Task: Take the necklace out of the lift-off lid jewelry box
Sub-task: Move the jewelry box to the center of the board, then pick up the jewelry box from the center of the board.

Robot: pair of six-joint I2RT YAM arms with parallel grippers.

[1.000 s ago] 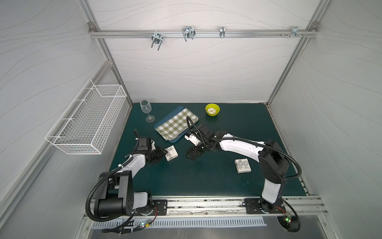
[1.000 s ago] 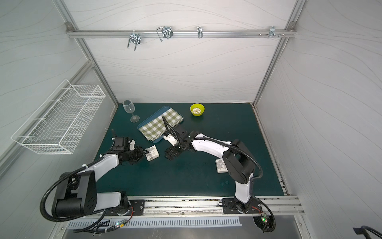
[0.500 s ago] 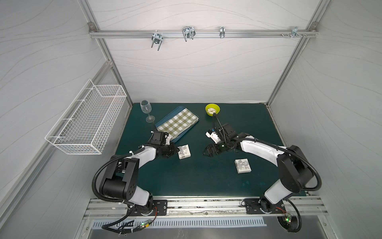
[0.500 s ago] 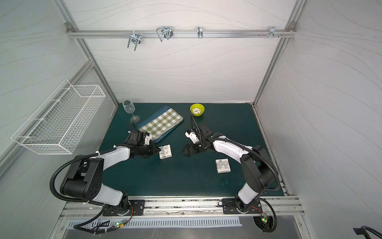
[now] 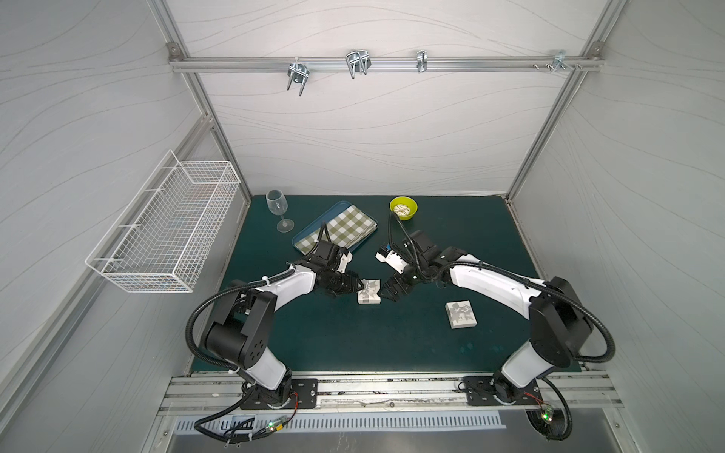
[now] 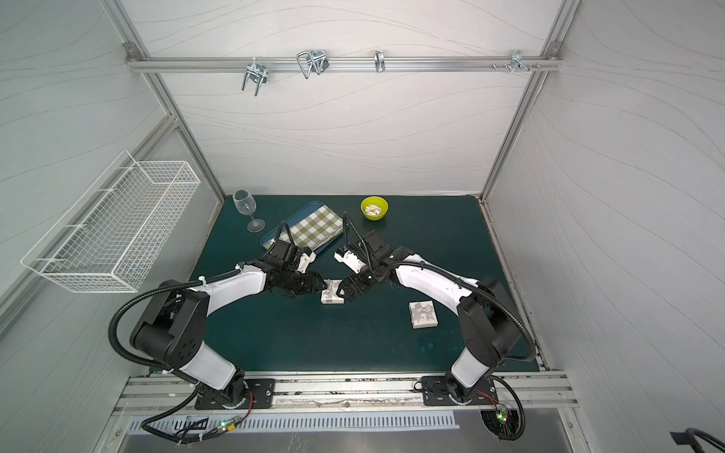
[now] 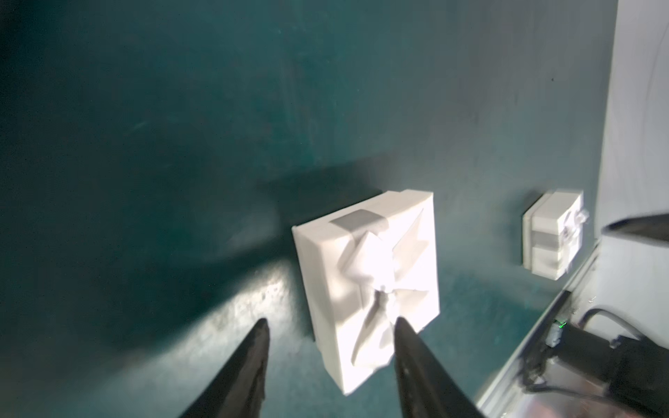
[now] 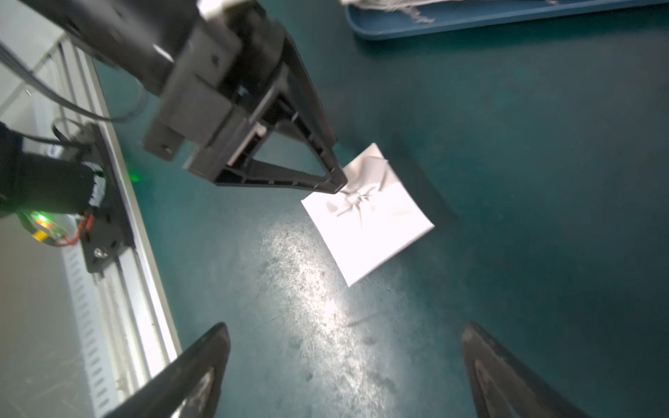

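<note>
The white jewelry box (image 5: 368, 292) (image 6: 332, 294), with a folded bow on its closed lid, rests on the green mat between my two grippers. My left gripper (image 5: 359, 288) (image 7: 331, 322) is open at the box's left edge, with a near corner of the box (image 7: 365, 275) between its fingers. One fingertip (image 8: 336, 181) hovers at the bow. My right gripper (image 5: 390, 292) (image 8: 345, 327) stands wide open just to the right of the box (image 8: 376, 224), holding nothing. The necklace is hidden.
A second white bow-topped box (image 5: 461, 314) (image 7: 554, 235) lies further right. At the back stand a wine glass (image 5: 277, 208), a blue tray (image 5: 302, 241) with a checked cloth and a yellow-green bowl (image 5: 403, 207). A wire basket (image 5: 168, 231) hangs on the left wall.
The box has shifted rightward toward the mat's middle along with my left arm. The left gripper's jaws have opened. My right gripper drew back right and now sits beside the box.
</note>
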